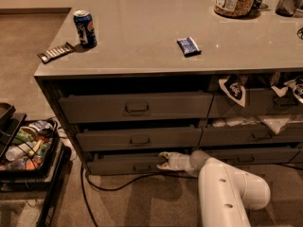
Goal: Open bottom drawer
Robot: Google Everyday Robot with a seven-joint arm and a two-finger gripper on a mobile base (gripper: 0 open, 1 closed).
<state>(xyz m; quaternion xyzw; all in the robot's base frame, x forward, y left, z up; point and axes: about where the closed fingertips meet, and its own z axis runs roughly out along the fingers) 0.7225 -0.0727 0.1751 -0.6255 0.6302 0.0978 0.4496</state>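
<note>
**Gripper low at the bottom drawer, just right of its pull**

From where I stand, the bottom drawer (118,164) is the lowest of the three on the cabinet's left side. It has the slimmest front and sits just above the carpet. A dark slit runs along its top edge, so it looks partly open, and the opening is not yet done. The gripper (160,161) is down at the right end of that front, just beside the little handle (141,167) and not on it. Its two pale fingers look spread apart, one up and one down, with nothing between them that I can make out. Whether they touch the panel I cannot tell.

I'd guess the drawer is rigid, metal or painted board, and runs on slides, so a steady straight pull should bring it out with no lifting. Its weight depends on what is inside, which is hidden. The front is smooth and thin, a poor thing to pinch. The place to take hold is the centred handle, hooked or clamped from the front, so the pull stays in the middle. Tugging at the right end could skew so wide a drawer and make it bind. A black cable (109,186) lies on the floor just under the front and might catch
</note>
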